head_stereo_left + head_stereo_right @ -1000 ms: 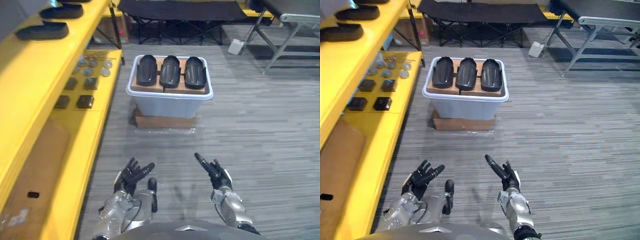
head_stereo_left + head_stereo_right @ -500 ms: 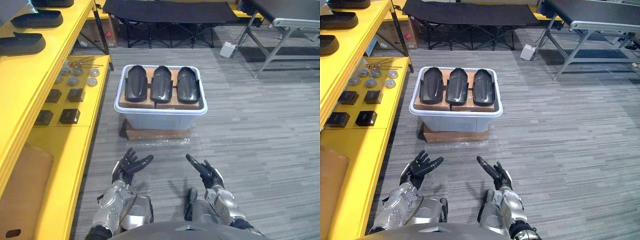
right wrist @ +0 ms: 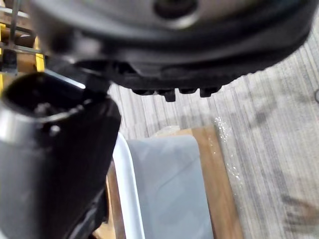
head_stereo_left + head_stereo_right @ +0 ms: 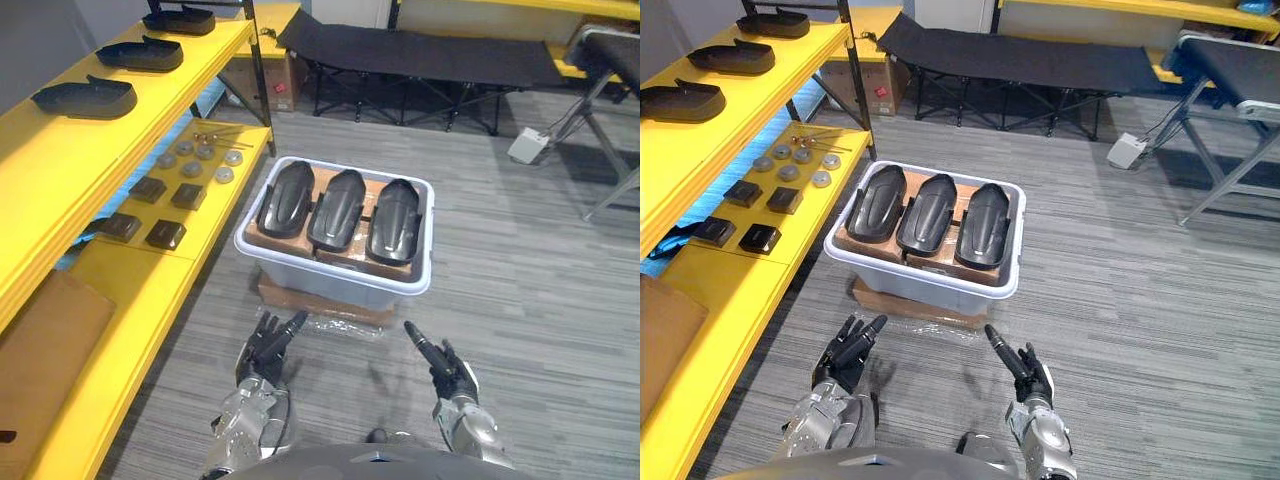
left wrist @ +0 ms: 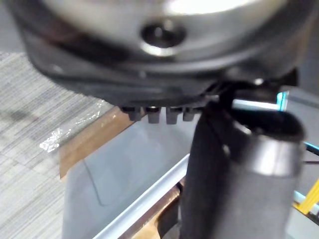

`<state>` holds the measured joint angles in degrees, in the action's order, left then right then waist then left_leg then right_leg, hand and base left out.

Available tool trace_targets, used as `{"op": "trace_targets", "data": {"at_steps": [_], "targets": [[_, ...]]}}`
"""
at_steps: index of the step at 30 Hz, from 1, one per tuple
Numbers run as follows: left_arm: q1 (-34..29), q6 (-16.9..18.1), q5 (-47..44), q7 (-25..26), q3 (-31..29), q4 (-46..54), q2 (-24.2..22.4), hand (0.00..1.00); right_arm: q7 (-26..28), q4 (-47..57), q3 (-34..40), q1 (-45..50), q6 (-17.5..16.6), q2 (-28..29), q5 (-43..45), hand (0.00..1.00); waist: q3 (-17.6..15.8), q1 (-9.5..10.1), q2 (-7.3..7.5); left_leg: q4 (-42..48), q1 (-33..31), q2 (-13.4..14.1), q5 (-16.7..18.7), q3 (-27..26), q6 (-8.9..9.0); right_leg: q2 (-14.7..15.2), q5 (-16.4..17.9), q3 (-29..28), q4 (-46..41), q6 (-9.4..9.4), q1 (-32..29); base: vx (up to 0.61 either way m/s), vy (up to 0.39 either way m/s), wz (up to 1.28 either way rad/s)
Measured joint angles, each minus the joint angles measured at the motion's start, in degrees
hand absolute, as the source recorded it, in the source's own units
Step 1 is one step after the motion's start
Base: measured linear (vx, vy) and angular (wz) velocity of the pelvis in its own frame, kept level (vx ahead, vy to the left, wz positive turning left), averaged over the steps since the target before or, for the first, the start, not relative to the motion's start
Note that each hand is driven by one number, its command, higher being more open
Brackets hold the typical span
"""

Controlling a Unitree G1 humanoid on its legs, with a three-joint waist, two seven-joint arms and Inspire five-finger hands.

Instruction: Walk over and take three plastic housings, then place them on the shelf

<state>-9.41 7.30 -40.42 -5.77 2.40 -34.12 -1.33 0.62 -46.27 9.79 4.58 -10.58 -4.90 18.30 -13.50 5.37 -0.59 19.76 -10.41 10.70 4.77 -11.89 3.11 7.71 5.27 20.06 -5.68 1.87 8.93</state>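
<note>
Hands: the left hand (image 4: 266, 347) and the right hand (image 4: 447, 370) are held low and side by side. Both have straight, spread fingers with the thumb standing apart. Neither hand grips or touches anything.

Task parts: three black plastic housings (image 4: 338, 205) lie ahead of the fingertips of both hands, well clear of them. They rest side by side, hollow side up, each touching or nearly touching its neighbour. They sit on brown cardboard (image 4: 300, 238) inside a pale tub (image 4: 340, 288). The left housing lies beyond the left hand's fingers and the right housing beyond the right hand's fingers. The middle housing lies between the two lines of reach.

Support: the tub stands on a flat brown base (image 4: 318, 301), which may be a board or a flattened carton. Clear film (image 4: 335, 325) lies on the floor at its near edge, between the tub and the fingertips. In the left wrist view the tub wall (image 5: 124, 169) and its rim show just past the fingers.

Shelf: the yellow shelf (image 4: 95, 150) runs along the outer side of the left hand's fingers.
- Upper level: three dark parts (image 4: 85, 97) of like shape stand in a row, spaced apart.
- Lower level: round metal discs (image 4: 203, 158) and black blocks (image 4: 165, 235) lie level with the tub.
- Nearer along the lower level, a cardboard sheet (image 4: 45, 340) lies flat.

Background: a black cot (image 4: 420, 58) stands far beyond the tub.
</note>
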Motion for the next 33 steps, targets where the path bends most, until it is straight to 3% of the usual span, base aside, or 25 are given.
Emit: {"op": "trace_targets", "data": {"at_steps": [1,2,3,6,8,11,16,19,24,28,31,32,33], "targets": [[0.0,-0.2,0.0,0.0,0.2,-0.3,0.0,1.00,-0.1,0.0,0.9,0.1,0.0,0.0,0.0,1.00,0.0,-0.34,-0.03,-5.9,1.1,-1.2,-3.1,-0.7,0.16,0.6,0.3,0.4,0.0,0.70,0.6,0.29,0.192,0.47],[-0.5,-0.2,0.0,0.0,0.1,-0.4,-0.1,1.00,-0.5,0.2,1.5,0.7,-0.3,-0.3,-0.1,1.00,0.2,-0.88,-0.75,-13.2,3.1,-2.2,-11.7,-1.2,-0.60,0.7,1.6,1.0,-0.1,2.75,2.2,0.31,0.191,0.43],[0.8,-0.1,0.2,0.2,-0.3,-1.3,0.8,1.00,-1.3,0.1,1.2,0.7,-0.4,0.5,-0.5,1.00,-0.2,-0.86,1.22,-13.6,4.5,-4.6,-12.9,-1.9,-2.10,2.6,2.5,1.1,-0.1,4.35,3.3,0.29,0.183,0.29],[1.9,0.0,0.6,0.3,-1.3,-1.4,3.6,1.00,-1.7,3.6,-3.1,1.2,-0.6,1.8,-6.0,1.00,0.0,-0.32,4.08,-16.5,6.5,-7.4,-11.3,-3.1,-2.73,5.3,2.1,0.6,-0.3,4.98,3.5,0.16,0.110,-0.06],[2.0,-0.3,3.9,0.1,-0.6,-1.5,4.5,1.00,-2.5,6.4,-5.1,1.1,-1.3,1.8,-6.8,1.00,0.1,-0.64,4.08,-19.7,8.6,-8.9,-10.6,-3.4,-3.16,6.7,1.9,0.6,-2.0,5.31,3.0,0.07,0.108,-0.12],[1.6,-1.8,6.8,-0.4,2.4,-1.2,6.7,1.00,-6.0,17.6,-7.1,3.4,-1.2,1.7,-10.6,1.00,0.3,-1.60,2.96,-24.7,10.7,-9.5,-10.5,-3.2,-3.19,7.9,1.6,0.1,-10.7,4.83,-2.1,0.02,0.095,-0.03],[-1.1,-2.8,0.8,2.4,2.2,-1.2,9.9,1.00,-7.6,36.2,-3.6,7.1,-1.4,0.3,-13.6,1.00,1.2,-3.40,5.08,-24.6,10.0,-9.4,-11.0,-2.7,-3.27,7.0,-0.1,-2.9,-8.2,4.42,-2.8,0.06,0.015,-0.15],[-2.5,-2.3,-2.8,2.5,0.6,-1.2,10.2,1.00,-8.4,41.0,2.2,8.4,-2.0,-1.9,-13.3,1.00,1.2,-4.37,5.16,-24.5,9.0,-9.3,-12.3,-1.6,-4.17,6.2,-1.3,-2.8,-5.6,4.58,-2.0,0.08,-0.018,0.12],[-6.2,-0.7,-5.4,1.7,-3.5,-1.3,9.1,1.00,-8.5,41.1,6.4,8.1,-1.3,-5.1,-10.3,1.00,1.3,-4.20,4.72,-24.5,9.2,-9.0,-13.0,-1.5,-4.35,5.5,-1.5,-2.9,-3.0,4.45,-0.7,0.04,-0.046,-0.01],[-8.9,-0.2,-6.9,0.3,-5.6,-3.7,7.0,1.00,-8.6,37.1,7.7,5.7,2.6,-7.5,-5.2,1.00,1.6,-3.83,3.08,-24.5,9.5,-8.4,-13.4,-1.5,-3.83,4.7,-1.5,-2.7,-1.9,4.47,0.3,-0.04,-0.040,0.00],[-8.9,-0.6,-6.1,-1.5,-5.5,-5.4,6.7,1.00,-10.3,23.8,9.5,-1.1,6.2,-10.9,-4.4,1.00,1.2,-3.33,2.72,-24.6,8.5,-8.5,-14.0,-0.5,-2.99,4.5,0.0,-1.3,-0.6,4.50,0.7,-0.12,-0.030,0.15],[-8.4,-1.1,-6.0,-2.4,-5.4,-5.4,7.4,1.00,-11.2,17.2,10.0,-4.0,7.4,-12.6,-4.3,1.00,0.9,-2.39,3.28,-24.5,7.6,-9.2,-14.5,0.0,-3.08,5.0,2.3,-0.7,0.1,5.12,0.7,-0.17,-0.066,0.36],[-7.2,-1.3,-5.5,-2.9,-5.4,-6.1,7.4,1.00,-11.7,11.6,10.1,-6.6,8.4,-14.8,-4.3,1.00,-0.4,-2.23,2.61,-24.4,6.8,-9.6,-15.3,1.5,-3.00,4.8,3.5,0.8,0.2,6.42,0.8,-0.19,-0.064,0.44]]}}
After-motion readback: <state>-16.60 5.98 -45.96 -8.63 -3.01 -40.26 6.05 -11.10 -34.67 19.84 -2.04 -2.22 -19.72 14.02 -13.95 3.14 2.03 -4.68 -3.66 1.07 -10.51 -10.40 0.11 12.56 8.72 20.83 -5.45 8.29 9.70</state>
